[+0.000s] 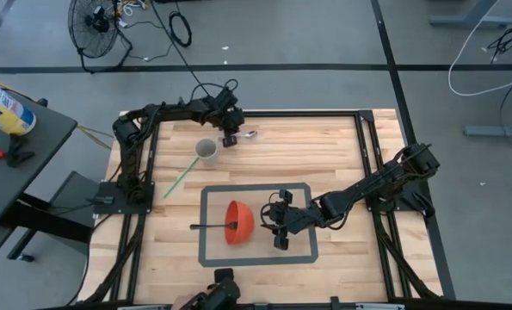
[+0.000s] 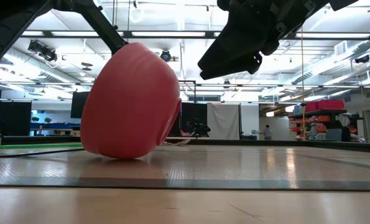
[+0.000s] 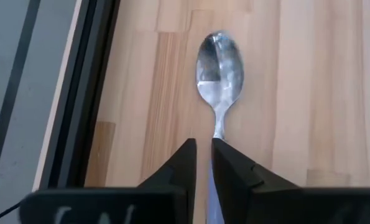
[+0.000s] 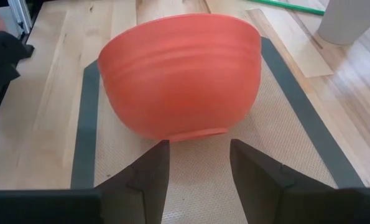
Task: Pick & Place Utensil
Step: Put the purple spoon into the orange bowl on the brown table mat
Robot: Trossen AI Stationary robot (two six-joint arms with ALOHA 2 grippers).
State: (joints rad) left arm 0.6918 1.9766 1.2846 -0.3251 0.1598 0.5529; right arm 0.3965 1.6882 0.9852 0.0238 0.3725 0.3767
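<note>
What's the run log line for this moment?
left gripper: slightly open above spoon handle, far table edge | right gripper: open, facing tipped orange bowl on mat

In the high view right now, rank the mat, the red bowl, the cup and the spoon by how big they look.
1. Mat, the largest by far.
2. Red bowl, tipped on its side on the mat.
3. Cup.
4. Spoon, smallest, partly hidden by the left gripper above its handle.
The right gripper is open beside the bowl.
</note>
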